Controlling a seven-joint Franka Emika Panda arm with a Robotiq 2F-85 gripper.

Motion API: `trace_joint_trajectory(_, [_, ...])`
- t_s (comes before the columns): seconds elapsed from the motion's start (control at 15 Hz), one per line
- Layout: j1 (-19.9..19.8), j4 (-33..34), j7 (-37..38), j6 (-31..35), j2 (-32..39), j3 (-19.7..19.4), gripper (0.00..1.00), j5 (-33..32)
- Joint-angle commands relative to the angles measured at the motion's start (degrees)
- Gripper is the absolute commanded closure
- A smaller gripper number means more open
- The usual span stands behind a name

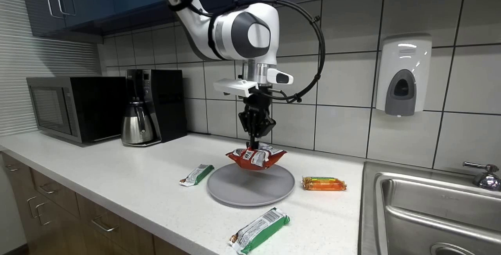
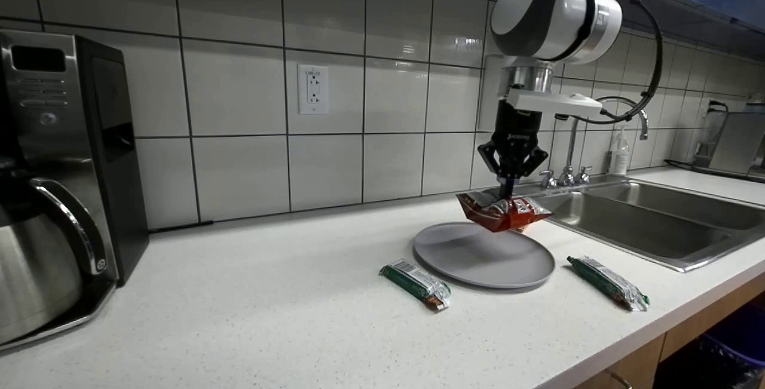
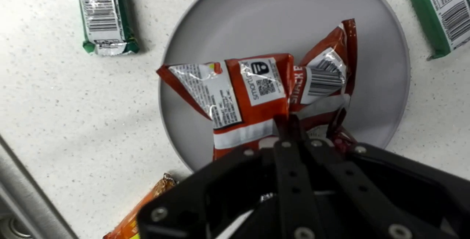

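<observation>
Bag (image 1: 256, 160): red; held aloft over the plate (image 1: 250, 192), apparently not touching it.
Tool (image 2: 507, 190): pointed down, clenched on the bag, whose middle is pinched and creased.
Green bar (image 1: 197, 175): laid just beside the plate, not touching.
Other green bar (image 1: 260, 229): laid just beside the plate, at another side.
Orange bar (image 1: 324, 184): just beside the plate, across it from the first green bar.
Step over plate: carrying of the bag is judged to be in hand; whether it is being raised or lowered cannot be told.
Bag's next move: a firm pinch is called for, as the wrapper looks slick; the tool should not be parted before the bag is supported.
</observation>
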Motion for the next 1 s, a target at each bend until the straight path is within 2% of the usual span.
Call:
trace_joint_trajectory(0.0, [-0.66, -4.68, 1.06, 0.25, -5.22, -0.22, 1.00, -0.19])
trace_joint_trajectory(0.53, [-2.90, -8.72, 1.53, 0.79, -9.00, -3.08, 1.00, -0.88])
trace_joint_trajectory(0.93, [-5.78, -9.05, 1.49, 0.71, -9.00, -6.01, 1.00, -1.20])
